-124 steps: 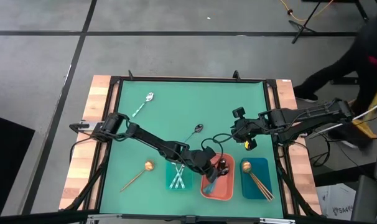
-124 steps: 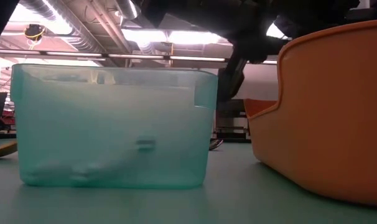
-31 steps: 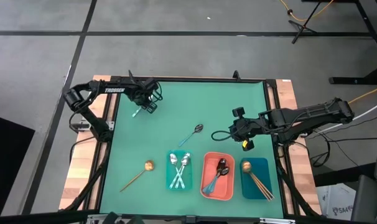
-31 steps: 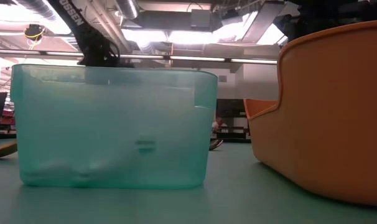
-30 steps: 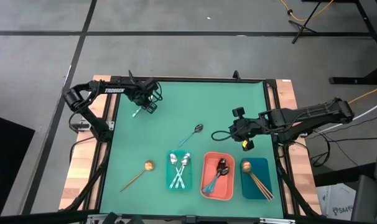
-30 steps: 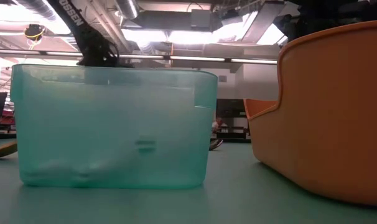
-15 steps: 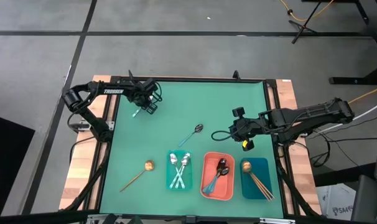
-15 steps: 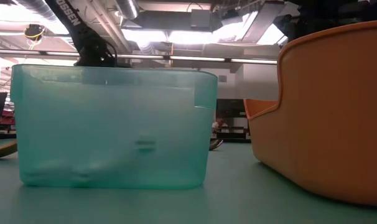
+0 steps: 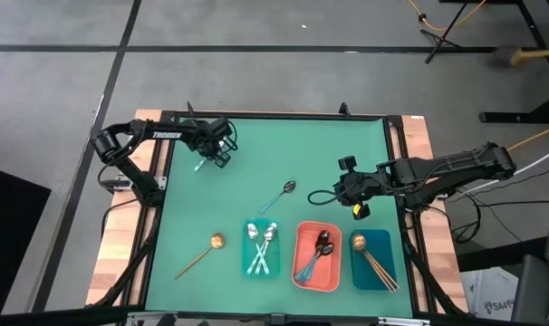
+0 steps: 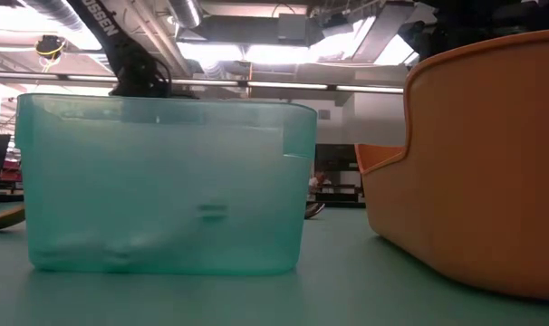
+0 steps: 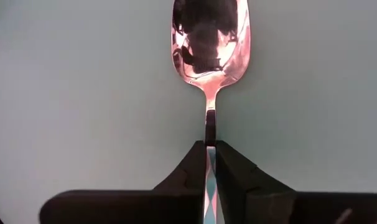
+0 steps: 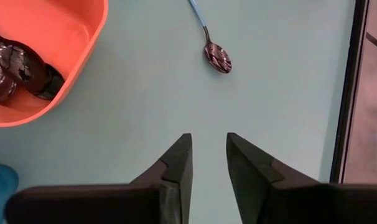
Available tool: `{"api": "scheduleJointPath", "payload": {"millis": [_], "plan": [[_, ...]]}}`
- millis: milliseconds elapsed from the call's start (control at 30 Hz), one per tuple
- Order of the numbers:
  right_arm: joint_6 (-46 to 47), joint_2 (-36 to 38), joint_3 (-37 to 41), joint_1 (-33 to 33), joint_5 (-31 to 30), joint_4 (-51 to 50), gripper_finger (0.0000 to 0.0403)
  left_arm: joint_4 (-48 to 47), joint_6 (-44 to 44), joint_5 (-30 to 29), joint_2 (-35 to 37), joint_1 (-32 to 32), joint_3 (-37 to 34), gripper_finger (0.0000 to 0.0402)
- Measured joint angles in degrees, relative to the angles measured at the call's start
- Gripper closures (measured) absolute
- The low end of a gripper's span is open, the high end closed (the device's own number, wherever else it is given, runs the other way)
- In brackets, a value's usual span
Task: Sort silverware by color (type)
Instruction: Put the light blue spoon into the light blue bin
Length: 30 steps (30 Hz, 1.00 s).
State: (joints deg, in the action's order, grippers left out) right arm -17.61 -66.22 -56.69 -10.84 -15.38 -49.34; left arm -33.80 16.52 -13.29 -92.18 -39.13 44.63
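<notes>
We see a robotics lab or workshop, not a home. Around the green tabletop (image 9: 274, 181), which sits in a black metal frame on butcher-block wood, the floor (image 9: 256, 54) is bare grey concrete crossed by dark lines. Beyond the tabletop's far right corner stands a black tripod stand (image 9: 456, 27) with an orange cable (image 9: 424, 18), and more cables trail beside the tabletop's right edge. Looking level across the tabletop, we find an open industrial ceiling (image 10: 256, 36) with exposed silver ducts (image 10: 84, 27), bright strip lights and distant workbenches.
</notes>
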Motion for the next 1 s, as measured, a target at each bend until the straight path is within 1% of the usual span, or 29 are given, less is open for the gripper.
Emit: {"api": "scheduleJointPath", "payload": {"millis": [100, 167, 333, 500, 633, 800, 1000], "plan": [[0.0, 0.0, 0.0, -0.01, 0.0, -0.02, 0.0315, -0.37, 1.56, -0.74, -0.12, 1.32, 0.59, 0.0387], [0.0, 0.0, 0.0, -0.01, 0.0, -0.02, 0.0315, -0.31, 3.61, -0.03, -0.24, 2.49, 1.27, 0.0389], [-0.01, -0.02, 0.0, -0.01, 0.02, -0.02, 0.0315, 0.2, 5.72, 5.81, -0.02, 5.88, 3.09, 0.039], [0.0, -0.02, 0.0, 0.0, 0.0, -0.04, 0.0315, 0.13, 6.34, 9.46, 0.04, 9.6, 5.61, 0.0391], [0.0, -0.02, 0.0, 0.01, 0.0, -0.04, 0.0315, 0.18, 9.07, 12.24, 0.11, 13.02, 7.97, 0.0391], [-0.02, -0.02, 0.0, 0.0, 0.01, -0.04, 0.0315, 0.4, 13.72, 15.93, 0.15, 18.78, 11.36, 0.0391], [0.0, -0.02, 0.0, -0.01, 0.0, -0.04, 0.0315, 0.61, 20.37, 16.3, 0.22, 26.76, 15.78, 0.0391]]}}
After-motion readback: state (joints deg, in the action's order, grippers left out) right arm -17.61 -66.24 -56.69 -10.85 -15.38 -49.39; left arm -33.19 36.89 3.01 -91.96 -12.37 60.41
